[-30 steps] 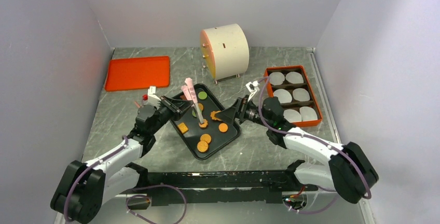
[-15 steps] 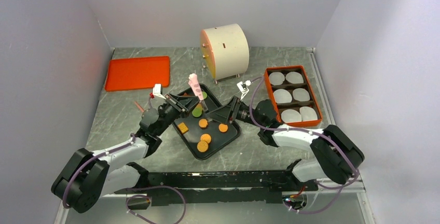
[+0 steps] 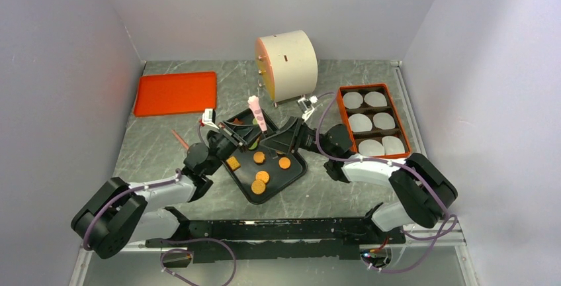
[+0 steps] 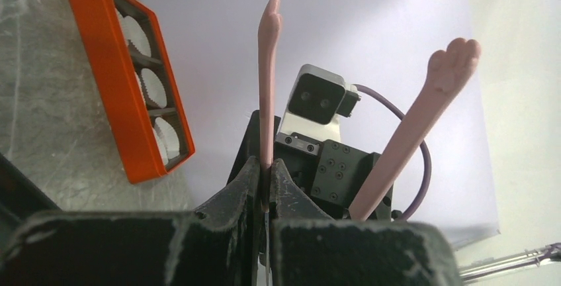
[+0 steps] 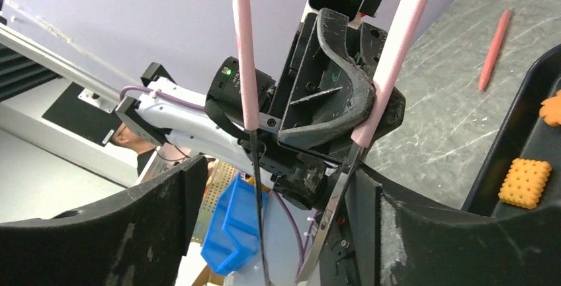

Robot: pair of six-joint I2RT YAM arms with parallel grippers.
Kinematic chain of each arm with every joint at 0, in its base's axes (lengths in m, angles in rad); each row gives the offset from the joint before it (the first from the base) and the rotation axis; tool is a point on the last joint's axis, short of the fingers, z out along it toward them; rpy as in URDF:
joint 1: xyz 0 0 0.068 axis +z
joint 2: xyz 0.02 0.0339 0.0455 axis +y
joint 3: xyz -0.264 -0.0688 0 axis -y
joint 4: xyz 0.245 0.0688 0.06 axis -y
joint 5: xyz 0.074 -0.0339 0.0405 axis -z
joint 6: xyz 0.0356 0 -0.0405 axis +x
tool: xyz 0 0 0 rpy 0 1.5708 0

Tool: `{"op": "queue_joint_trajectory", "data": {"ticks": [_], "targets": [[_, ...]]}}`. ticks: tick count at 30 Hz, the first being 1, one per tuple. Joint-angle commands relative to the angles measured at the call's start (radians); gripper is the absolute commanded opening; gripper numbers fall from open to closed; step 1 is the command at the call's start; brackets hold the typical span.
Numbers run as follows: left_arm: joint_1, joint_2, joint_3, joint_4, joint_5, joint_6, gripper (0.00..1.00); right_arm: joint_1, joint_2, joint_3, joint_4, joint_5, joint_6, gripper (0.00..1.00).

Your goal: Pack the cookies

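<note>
Several cookies (image 3: 284, 163) near pink tongs (image 3: 258, 112)

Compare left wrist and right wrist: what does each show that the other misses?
Left wrist only: the orange box with white paper liners. Right wrist only: a square cookie on the black tray, and a loose pink stick. Both: the pink tongs, one arm pinched in the left gripper.

Bright, even overhead light; soft shadows; top view sharp; left hand (image 4: 266, 170) soft-focus close to lens.
</note>
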Motion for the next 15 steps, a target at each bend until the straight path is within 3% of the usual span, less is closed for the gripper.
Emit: {"op": "queue_joint_trajectory", "data": {"ticks": [1,15], "targets": [[-0.025,0.04,0.013,0.145,-0.02,-0.008,0.05,0.008,-0.002,0.047,0.088,-0.047,0.019,0.76],[-0.07,0.057,0.002,0.235,-0.046,0.041,0.05,0.008,-0.039,0.042,0.054,-0.068,-0.009,0.64]]}}
